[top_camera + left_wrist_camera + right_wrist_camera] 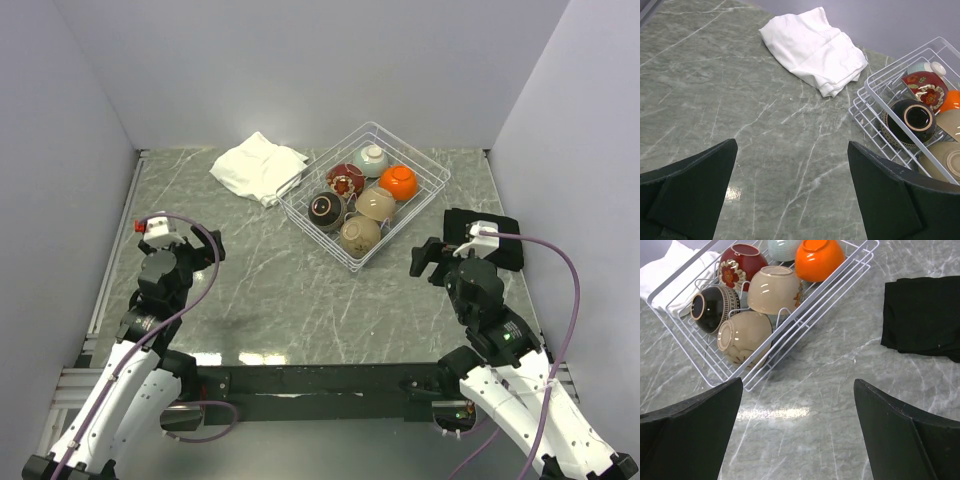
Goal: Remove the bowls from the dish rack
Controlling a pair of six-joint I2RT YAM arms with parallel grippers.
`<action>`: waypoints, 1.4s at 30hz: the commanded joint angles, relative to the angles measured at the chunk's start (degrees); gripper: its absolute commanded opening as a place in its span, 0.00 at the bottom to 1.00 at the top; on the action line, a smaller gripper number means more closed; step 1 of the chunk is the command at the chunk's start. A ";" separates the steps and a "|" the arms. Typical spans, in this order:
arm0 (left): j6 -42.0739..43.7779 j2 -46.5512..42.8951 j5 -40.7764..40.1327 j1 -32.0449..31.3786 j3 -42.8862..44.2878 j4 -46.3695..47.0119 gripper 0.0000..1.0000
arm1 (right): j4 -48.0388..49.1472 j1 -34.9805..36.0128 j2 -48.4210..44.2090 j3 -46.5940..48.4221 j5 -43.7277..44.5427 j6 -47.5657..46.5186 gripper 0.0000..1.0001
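Dish rack (316, 236) is sitting on the far right part of the table (250, 285), turned at an angle to the table's edges. Six bowls are lying in it, packed close and tipped over, several showing their bases. A pale bowl (371, 158) is lying at the far corner. A red bowl (345, 178) and an orange bowl (398, 182) are lying side by side just nearer. A black bowl (327, 209) and a cream bowl (376, 204) are lying behind a tan bowl (360, 235) at the near corner.

A folded white cloth (258, 167) is lying just left of the rack. A black cloth (922, 320) is lying to its right, apart from it.

Left gripper (792, 145) is hovering over bare table left of the rack, jaws spread wide, nothing between them. Right gripper (798, 382) is hovering near the rack's near corner, jaws likewise wide apart and holding nothing.
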 commanded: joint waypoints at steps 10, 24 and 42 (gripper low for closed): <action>0.52 2.83 2.16 0.04 0.84 3.34 0.99 | 7.49 0.25 4.78 6.92 5.84 -2.84 1.00; 0.70 6.70 3.30 0.04 2.60 1.50 0.99 | 13.57 0.25 27.61 18.96 -8.31 -28.41 1.00; 0.78 7.58 4.71 0.04 3.04 1.23 0.99 | 6.72 -9.07 55.31 33.19 -28.16 -48.55 1.00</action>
